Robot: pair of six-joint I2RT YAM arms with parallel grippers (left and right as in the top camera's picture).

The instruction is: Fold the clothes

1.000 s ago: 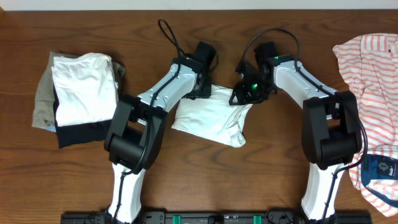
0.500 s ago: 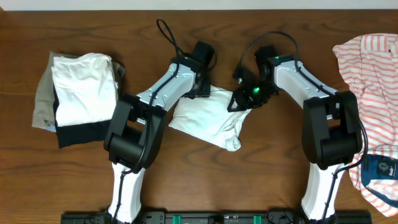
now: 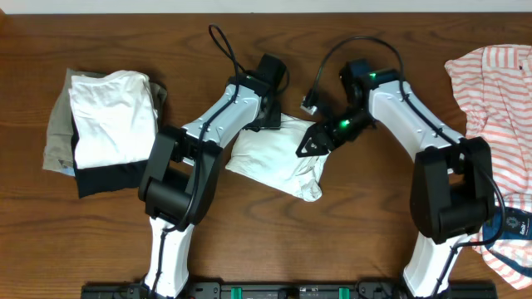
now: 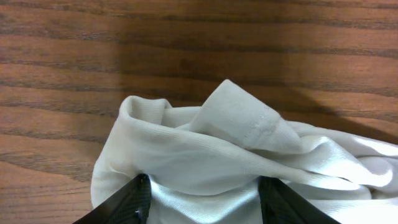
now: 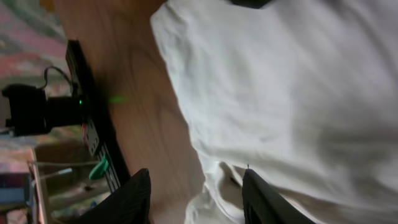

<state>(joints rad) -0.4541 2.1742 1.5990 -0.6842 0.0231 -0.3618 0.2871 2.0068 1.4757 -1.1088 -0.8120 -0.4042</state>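
overhead: high above, straight down, whole table [image 3: 266,249] in frame.
left wrist: very near, down onto white shirt [image 4: 205,155] edge.
right wrist: near, tilted sideways, toward near rail [image 5: 93,127].
shared: white shirt, 3 views.

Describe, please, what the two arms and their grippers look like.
The left arm and right arm have white shells with black joints and black cables. The right arm shows green lights. The left gripper and right gripper have black wedge-shaped fingers.

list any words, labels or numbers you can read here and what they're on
No text can be read.
The dark blue patch by the striped garment: pale marks, too small to read.
The white garment in the middle: no print showing.
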